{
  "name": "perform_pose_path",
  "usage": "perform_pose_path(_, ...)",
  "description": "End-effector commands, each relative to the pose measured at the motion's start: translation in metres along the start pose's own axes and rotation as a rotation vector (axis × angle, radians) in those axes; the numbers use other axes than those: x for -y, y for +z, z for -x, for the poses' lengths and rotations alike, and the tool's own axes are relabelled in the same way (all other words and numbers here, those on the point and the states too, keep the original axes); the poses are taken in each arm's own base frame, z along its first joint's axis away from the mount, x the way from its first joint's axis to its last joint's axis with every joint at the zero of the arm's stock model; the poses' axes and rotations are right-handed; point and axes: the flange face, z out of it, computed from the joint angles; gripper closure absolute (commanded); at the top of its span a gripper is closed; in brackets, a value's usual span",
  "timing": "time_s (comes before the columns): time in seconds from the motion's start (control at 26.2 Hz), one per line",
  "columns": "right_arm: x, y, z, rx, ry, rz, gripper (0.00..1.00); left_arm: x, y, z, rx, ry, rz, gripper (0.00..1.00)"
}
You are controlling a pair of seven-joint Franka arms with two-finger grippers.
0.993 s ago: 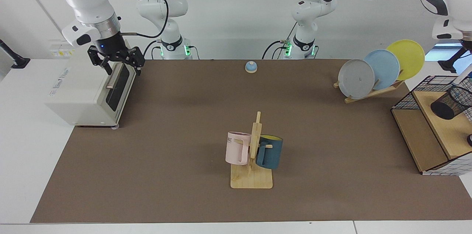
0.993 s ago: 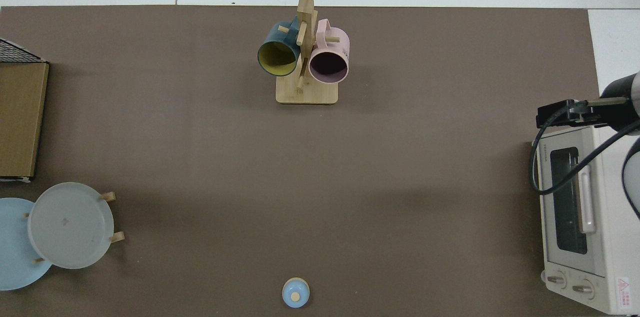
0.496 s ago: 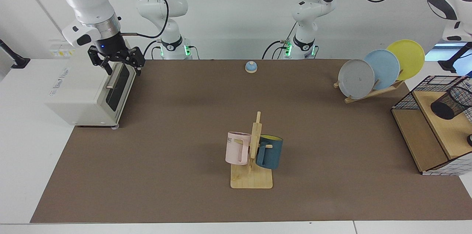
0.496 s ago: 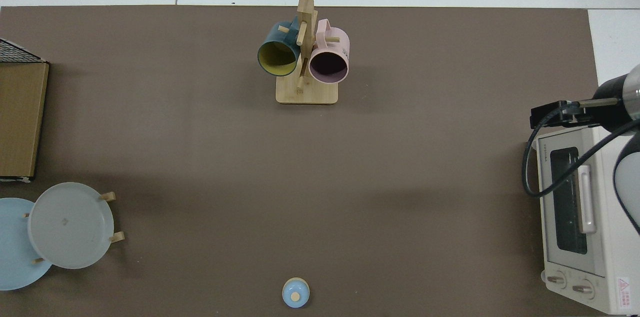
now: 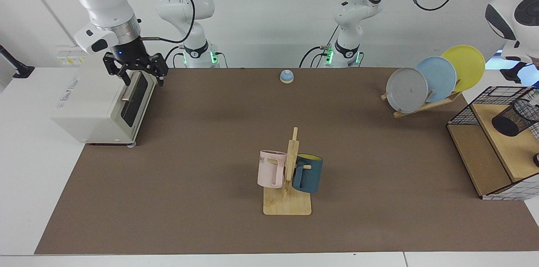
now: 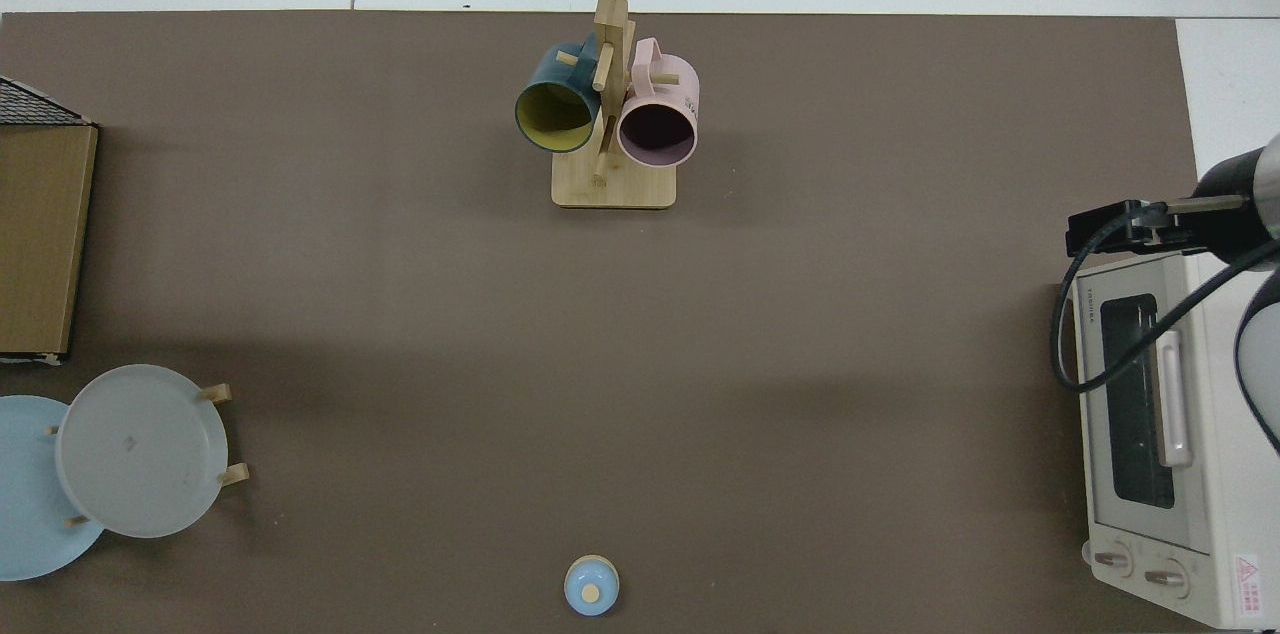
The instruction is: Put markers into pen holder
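Your right gripper hangs over the toaster oven, fingers spread and holding nothing. Your left arm reaches over the wire basket, its gripper out of view. The pen holder leans tilted there; a marker shows at its mouth.

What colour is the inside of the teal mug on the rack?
Yellow inside the teal mug; the top view looks straight into its mouth.
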Motion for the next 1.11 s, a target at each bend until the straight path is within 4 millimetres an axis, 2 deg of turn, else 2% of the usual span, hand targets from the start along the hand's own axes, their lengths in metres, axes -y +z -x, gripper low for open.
perform_pose_path(0.0, -0.004, -0.004, 0.001, -0.007, -0.015, -0.001, 0.00, 0.001, 0.000, -0.005, 0.024, -0.037, 0.015, 1.00)
perform_pose_path(0.08, -0.005, -0.004, 0.001, -0.007, -0.013, -0.001, 0.00, 0.001, 0.001, -0.007, 0.021, -0.034, 0.014, 0.98)
perform_pose_path(0.11, -0.004, -0.004, 0.001, -0.007, -0.015, -0.001, 0.00, 0.001, 0.002, -0.008, 0.022, -0.031, 0.016, 0.83)
perform_pose_path(0.15, -0.004, -0.004, 0.001, -0.007, -0.015, -0.001, 0.00, 0.001, 0.001, -0.010, 0.020, -0.028, 0.018, 0.51)
perform_pose_path(0.19, -0.004, -0.004, 0.001, -0.007, -0.016, -0.001, 0.00, 0.001, 0.001, -0.010, 0.011, -0.030, 0.018, 0.01)
perform_pose_path(0.34, -0.004, -0.004, 0.001, -0.007, -0.016, -0.001, 0.00, 0.003, 0.002, -0.015, 0.000, -0.032, 0.019, 0.00)
perform_pose_path(0.5, -0.005, -0.004, 0.001, -0.007, -0.013, -0.001, 0.00, 0.008, -0.015, -0.026, -0.001, -0.021, 0.011, 0.00)
perform_pose_path(0.61, -0.005, -0.004, 0.001, -0.007, -0.013, -0.001, 0.00, 0.008, -0.020, -0.037, -0.037, -0.069, 0.021, 0.00)
perform_pose_path(0.69, -0.004, -0.005, 0.001, -0.011, -0.015, -0.001, 0.00, 0.005, -0.022, -0.049, -0.100, -0.125, 0.066, 0.00)
perform_pose_path(0.8, -0.004, -0.003, 0.002, -0.003, -0.015, -0.001, 0.00, 0.007, -0.050, -0.081, -0.144, -0.167, 0.080, 0.00)
perform_pose_path(0.95, -0.007, 0.000, 0.004, 0.007, -0.007, -0.009, 0.00, 0.005, -0.080, -0.112, -0.200, -0.232, 0.114, 0.00)
perform_pose_path(1.07, -0.009, 0.002, 0.006, 0.017, 0.006, -0.041, 0.00, 0.003, -0.087, -0.125, -0.257, -0.263, 0.132, 0.00)
